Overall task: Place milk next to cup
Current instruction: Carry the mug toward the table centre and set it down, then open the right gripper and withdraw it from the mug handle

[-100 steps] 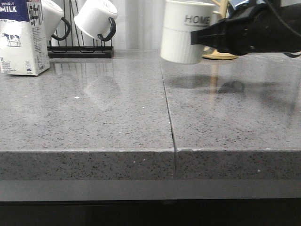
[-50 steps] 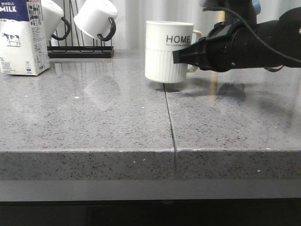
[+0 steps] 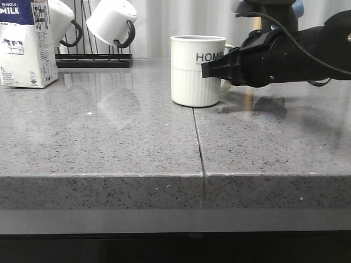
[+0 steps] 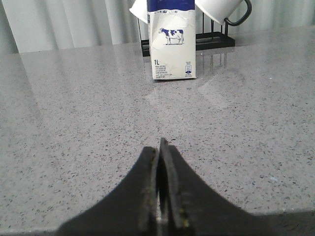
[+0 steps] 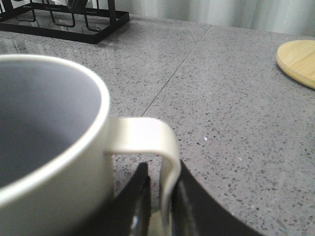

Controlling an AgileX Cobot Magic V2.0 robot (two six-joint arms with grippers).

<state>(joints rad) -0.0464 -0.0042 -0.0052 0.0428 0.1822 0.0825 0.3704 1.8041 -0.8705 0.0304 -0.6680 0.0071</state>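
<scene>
your right gripper (image 5: 157, 206) has loosened around the handle of the cup (image 3: 196, 70), which sits upright on the counter (image 3: 109, 142) at the seam. your left gripper (image 4: 160, 196) is closed, empty. milk (image 3: 26, 44) stands far left, well apart.

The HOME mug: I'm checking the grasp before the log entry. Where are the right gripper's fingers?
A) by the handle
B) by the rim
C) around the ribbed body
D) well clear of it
A: in the right wrist view the right gripper has loosened around the HOME mug's handle.
</scene>
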